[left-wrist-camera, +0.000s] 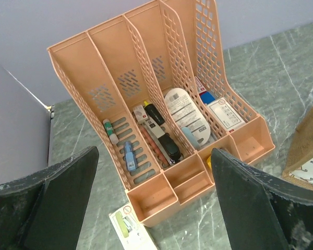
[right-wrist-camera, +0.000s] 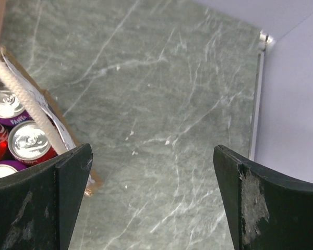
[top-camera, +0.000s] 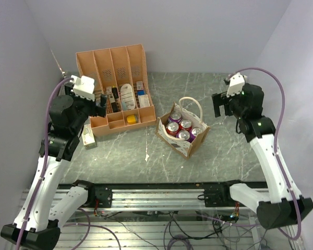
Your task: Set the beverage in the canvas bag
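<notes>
The canvas bag (top-camera: 183,144) stands at the table's middle, tan with cream looped handles (top-camera: 192,102). Several beverage cans (top-camera: 185,124), purple and red, stand upright inside it. In the right wrist view the cans (right-wrist-camera: 27,138) and a rope handle (right-wrist-camera: 22,95) show at the left edge. My right gripper (top-camera: 219,107) is open and empty, raised to the right of the bag; it also shows in the right wrist view (right-wrist-camera: 151,200). My left gripper (top-camera: 100,104) is open and empty above the organiser's front left; it also shows in the left wrist view (left-wrist-camera: 154,208).
An orange slotted organiser tray (top-camera: 100,59) with stationery stands at the back left, also in the left wrist view (left-wrist-camera: 151,200). A white stapler packet (top-camera: 89,137) lies left of its front corner and shows in the left wrist view (left-wrist-camera: 129,229). A small white scrap (top-camera: 146,154) lies in front.
</notes>
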You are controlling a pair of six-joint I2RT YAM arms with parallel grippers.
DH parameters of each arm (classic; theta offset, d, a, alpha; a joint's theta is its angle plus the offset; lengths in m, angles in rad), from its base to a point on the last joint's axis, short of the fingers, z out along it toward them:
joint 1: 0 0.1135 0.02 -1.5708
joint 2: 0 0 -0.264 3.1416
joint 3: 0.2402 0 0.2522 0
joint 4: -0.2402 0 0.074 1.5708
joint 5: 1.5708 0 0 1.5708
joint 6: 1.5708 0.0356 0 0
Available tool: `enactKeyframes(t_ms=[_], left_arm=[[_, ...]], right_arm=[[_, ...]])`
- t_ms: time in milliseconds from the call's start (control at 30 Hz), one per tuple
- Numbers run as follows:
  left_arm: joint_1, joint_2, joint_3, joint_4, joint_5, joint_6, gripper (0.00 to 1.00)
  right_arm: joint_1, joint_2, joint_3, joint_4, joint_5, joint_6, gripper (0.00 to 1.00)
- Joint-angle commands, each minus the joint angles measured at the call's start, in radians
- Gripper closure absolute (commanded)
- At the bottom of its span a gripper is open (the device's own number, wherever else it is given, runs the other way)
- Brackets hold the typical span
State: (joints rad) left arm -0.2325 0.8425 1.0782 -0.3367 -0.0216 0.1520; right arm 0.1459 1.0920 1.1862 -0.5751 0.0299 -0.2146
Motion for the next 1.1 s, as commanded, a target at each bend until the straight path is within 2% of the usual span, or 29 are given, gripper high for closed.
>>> enactKeyframes(t_ms=[0,67,200,300,500,767,900,1067], left_arm=[[0.02,-0.037,0.009,0.039,-0.008,-0.041,0.01],[0.028,-0.044,0.025,0.027,-0.017,-0.037,0.01],[0.046,-0.069,0.012,0.034,-0.104,-0.066,0.01],[0.072,-0.075,-0.001,0.024,-0.146,-0.079,0.01],[0.085,-0.105,-0.045,0.011,0.057,-0.04,0.01],[0.088,-0.112,-0.052,0.012,0.06,-0.05,0.01],[0.088,-0.127,-0.004,-0.052,0.115,-0.024,0.01],[0.088,-0.128,0.009,-0.067,0.09,-0.021,0.01]], right_arm=[[-0.003,-0.135,-0.149,0.215,0.007,0.005,0.0],[-0.002,-0.185,-0.235,0.282,0.001,0.024,0.0],[-0.016,-0.254,-0.242,0.26,0.05,0.016,0.0],[-0.098,-0.324,-0.301,0.284,-0.009,0.035,0.0],[-0.133,-0.401,-0.365,0.267,-0.099,-0.015,0.0],[-0.141,-0.422,-0.332,0.247,-0.08,-0.02,0.0],[-0.146,-0.42,-0.334,0.246,-0.088,-0.026,0.0],[-0.157,-0.413,-0.336,0.254,-0.064,-0.023,0.0]])
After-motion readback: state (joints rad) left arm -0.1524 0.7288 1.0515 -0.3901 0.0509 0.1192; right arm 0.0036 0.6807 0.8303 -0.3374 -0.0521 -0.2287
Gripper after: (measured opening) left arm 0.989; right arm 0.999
